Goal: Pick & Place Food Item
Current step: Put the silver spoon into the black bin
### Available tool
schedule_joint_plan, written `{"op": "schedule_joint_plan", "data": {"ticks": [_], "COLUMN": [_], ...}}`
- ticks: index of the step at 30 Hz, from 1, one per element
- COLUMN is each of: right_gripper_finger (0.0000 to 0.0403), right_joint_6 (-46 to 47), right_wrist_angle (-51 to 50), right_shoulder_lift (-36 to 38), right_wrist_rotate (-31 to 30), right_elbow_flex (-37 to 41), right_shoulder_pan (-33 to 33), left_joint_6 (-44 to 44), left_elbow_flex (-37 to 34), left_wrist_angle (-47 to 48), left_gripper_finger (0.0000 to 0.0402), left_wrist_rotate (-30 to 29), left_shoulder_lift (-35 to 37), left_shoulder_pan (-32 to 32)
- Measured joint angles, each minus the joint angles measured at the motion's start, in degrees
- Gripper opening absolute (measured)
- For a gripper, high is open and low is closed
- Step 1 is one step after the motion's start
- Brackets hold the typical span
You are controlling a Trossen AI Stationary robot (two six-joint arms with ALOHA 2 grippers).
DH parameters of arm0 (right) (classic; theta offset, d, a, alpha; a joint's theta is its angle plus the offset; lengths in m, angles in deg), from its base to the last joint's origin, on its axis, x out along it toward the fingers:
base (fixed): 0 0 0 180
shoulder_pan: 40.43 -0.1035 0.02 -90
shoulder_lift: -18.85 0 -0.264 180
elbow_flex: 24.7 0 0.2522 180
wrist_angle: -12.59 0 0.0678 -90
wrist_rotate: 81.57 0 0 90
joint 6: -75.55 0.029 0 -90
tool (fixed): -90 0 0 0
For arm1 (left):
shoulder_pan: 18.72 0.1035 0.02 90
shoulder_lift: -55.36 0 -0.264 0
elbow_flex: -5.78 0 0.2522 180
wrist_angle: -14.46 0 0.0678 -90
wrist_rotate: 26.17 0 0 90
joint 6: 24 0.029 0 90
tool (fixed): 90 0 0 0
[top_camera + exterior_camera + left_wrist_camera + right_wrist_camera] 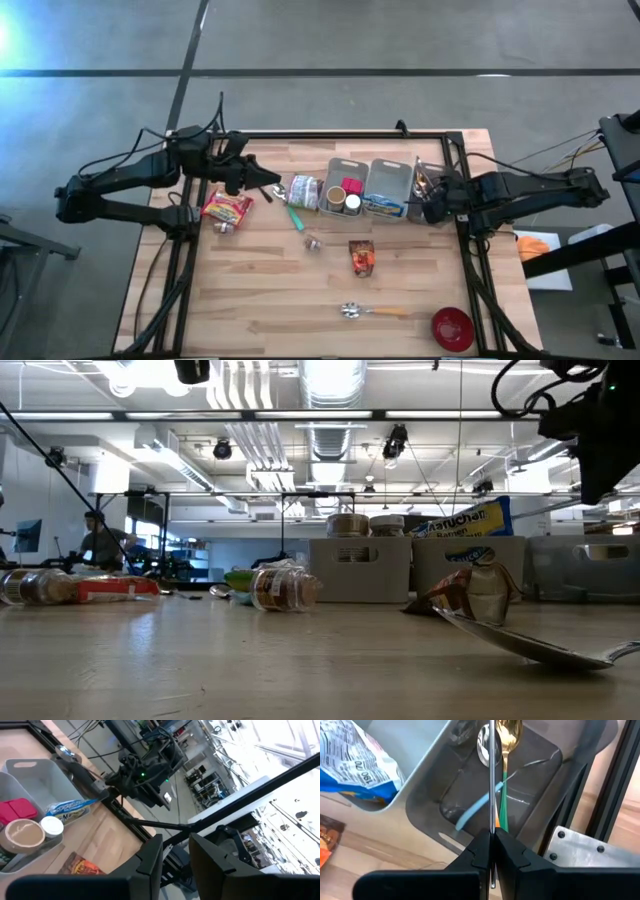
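My right gripper (pixel 432 208) hangs over the rightmost grey bin (pixel 428 178) at the table's far right, pointing steeply down, shut on a thin metal utensil (pixel 492 785). In that bin (pixel 540 775) lie a gold spoon (pixel 509 732), a silver spoon (pixel 484 746) and blue and green handles. My left gripper (pixel 262 185) is raised at the far left, near a jar (pixel 303 190) lying on its side. It points about level toward the bins, fingers (pixel 150 862) a little apart with nothing between them. A red food packet (pixel 227 208) lies flat below that arm. My right gripper pinches the utensil's thin stem (pixel 492 827) between its two fingers. The stem runs crosswise to the fingers, nearly level above the bin. It is seen edge-on, so I cannot tell which utensil it is.
The middle bin (pixel 388 172) holds a blue ramen packet (pixel 385 205); the left bin (pixel 345 165) holds cans and a red box. On the open wood lie a green-handled utensil (pixel 297 216), a brown packet (pixel 361 257), a spoon (pixel 365 312) and a red bowl (pixel 452 327).
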State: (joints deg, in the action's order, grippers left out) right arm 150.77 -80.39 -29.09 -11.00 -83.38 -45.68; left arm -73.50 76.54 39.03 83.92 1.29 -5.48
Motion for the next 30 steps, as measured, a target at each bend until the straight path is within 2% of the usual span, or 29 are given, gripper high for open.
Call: {"op": "schedule_joint_plan", "data": {"ticks": [15,22,26,30], "right_gripper_finger": [0.0008,0.0008,0.0008,0.0008], "right_joint_6": [8.28,8.01,8.17,12.15], "right_wrist_angle": [-0.79,-0.73,-0.28,1.20], "right_shoulder_lift": [0.59,-0.18,-0.51,-0.84], "right_wrist_rotate": [0.49,0.11,1.62,4.22], "right_elbow_flex": [3.58,3.58,3.54,3.19], "right_shoulder_pan": [-6.41,-6.89,-6.86,-6.87], "left_joint_6": [0.00,0.00,-0.02,-0.42], "left_elbow_flex": [-0.01,-0.02,0.00,-0.02], "left_wrist_angle": [0.02,0.02,0.02,0.02], "left_gripper_finger": [0.0100,0.0100,0.0100,0.0100], "left_wrist_rotate": [-0.20,-0.22,-0.44,-0.42], "left_shoulder_lift": [0.00,-0.01,-0.02,-0.02], "left_shoulder_pan": [0.00,0.00,0.00,0.00]}}
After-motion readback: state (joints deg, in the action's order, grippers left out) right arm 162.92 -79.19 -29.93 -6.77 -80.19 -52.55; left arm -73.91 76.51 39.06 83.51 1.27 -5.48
